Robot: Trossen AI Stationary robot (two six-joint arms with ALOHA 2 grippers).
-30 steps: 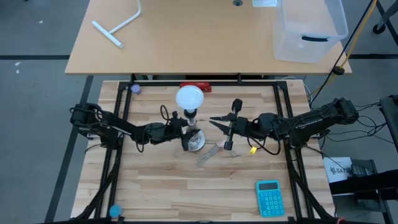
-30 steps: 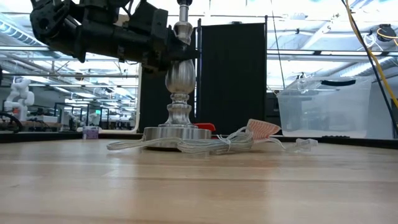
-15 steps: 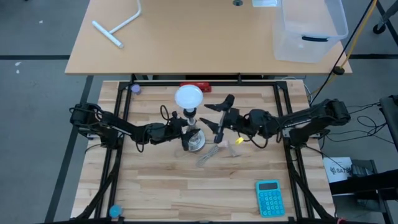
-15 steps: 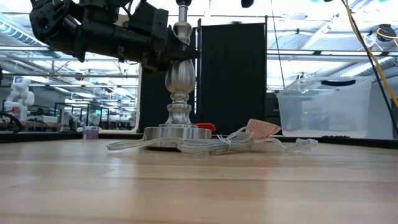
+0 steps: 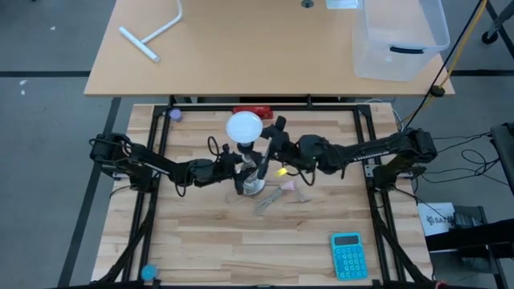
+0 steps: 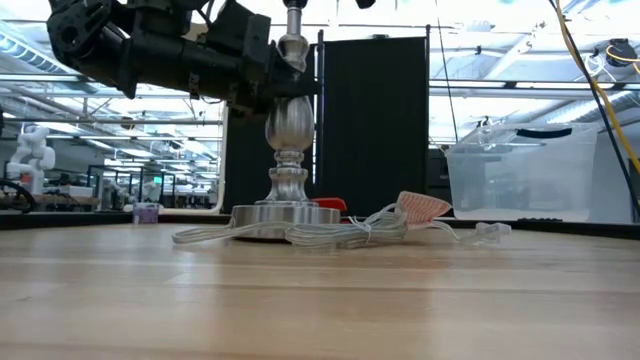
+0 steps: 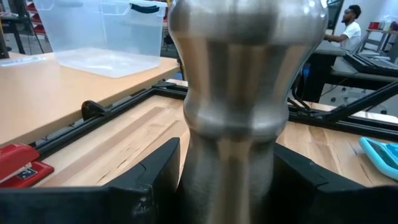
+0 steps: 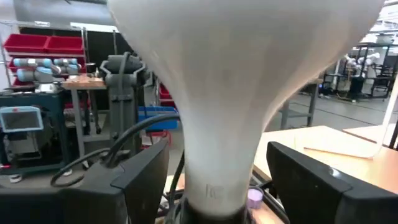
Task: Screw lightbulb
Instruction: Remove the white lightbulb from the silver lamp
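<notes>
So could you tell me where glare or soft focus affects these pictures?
High view: the lightbulb is blown out to flat white. Left wrist view: the lamp stem carries streaky reflections. Right wrist view: the bulb looms close, featureless. Low view: bright ceiling lights backlight the arm.

The wooden table [image 5: 209, 233] carries a lamp stand [image 6: 287, 212], its cord [image 6: 330, 234] and a blue calculator [image 5: 347, 254].

Wooden table [image 5: 241, 48], clear bin [image 5: 397, 36]
</notes>
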